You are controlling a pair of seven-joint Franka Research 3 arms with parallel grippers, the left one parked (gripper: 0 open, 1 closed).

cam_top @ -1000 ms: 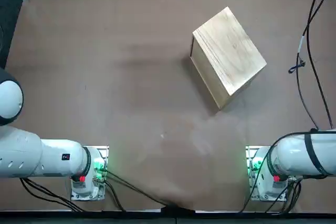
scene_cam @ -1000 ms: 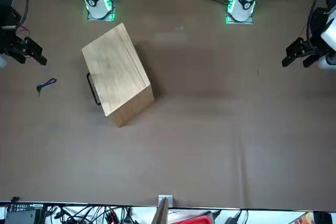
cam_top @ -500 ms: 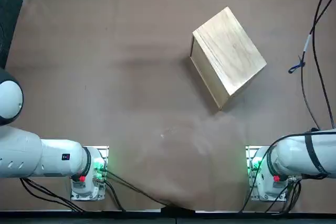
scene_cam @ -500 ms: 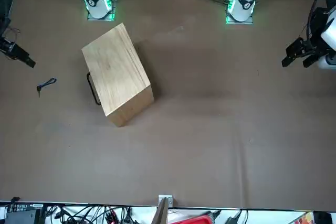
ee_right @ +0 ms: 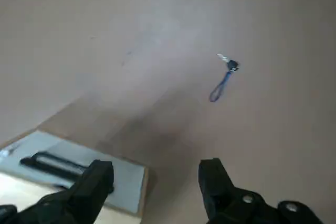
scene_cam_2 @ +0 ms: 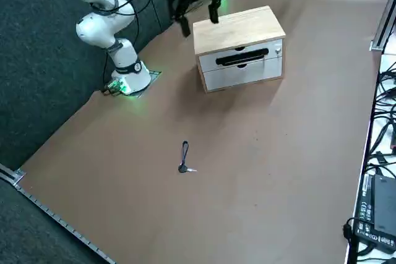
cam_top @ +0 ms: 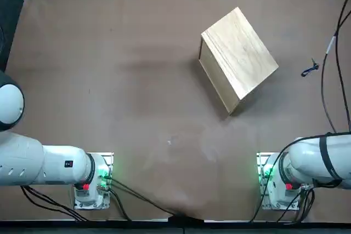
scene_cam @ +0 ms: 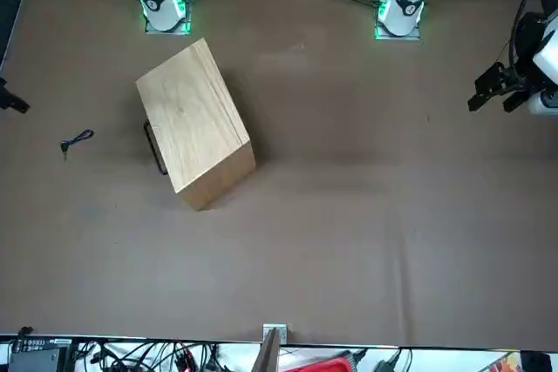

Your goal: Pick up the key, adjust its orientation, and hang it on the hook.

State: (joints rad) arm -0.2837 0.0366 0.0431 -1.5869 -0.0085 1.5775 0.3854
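Top view: brown matte tabletop [cam_top: 109, 80]. Light wooden box [cam_top: 238, 58] with a black handle, set askew in the far right half. Tiny dark blackish-blue key with a small cord loop [cam_top: 310, 69], flat on the tabletop, to the box's right, well apart from it. White right arm base lit green [cam_top: 271, 182] at the near right edge; black cables [cam_top: 329, 53] hang over the right margin.

Front view: same wooden box [scene_cam: 193, 122], black handle on its side facing the key. Key [scene_cam: 76, 140] lies alone near the picture's left edge. A dark tip of the right gripper [scene_cam: 12, 102] shows at that edge, beside the key but apart from it.

Right side view: box [scene_cam_2: 238, 47] shows a front with a dark bar handle. Key [scene_cam_2: 184, 156] lies on bare tabletop, well in front of the box. Right gripper [scene_cam_2: 198, 13] hangs above the box's far corner.

Right wrist view: black jaws of the right gripper [ee_right: 155, 182] spread wide, holding nothing. Key [ee_right: 224, 78] beyond them, its silvery blade pointing away from the loop. Box corner [ee_right: 63, 174] just below the jaws.
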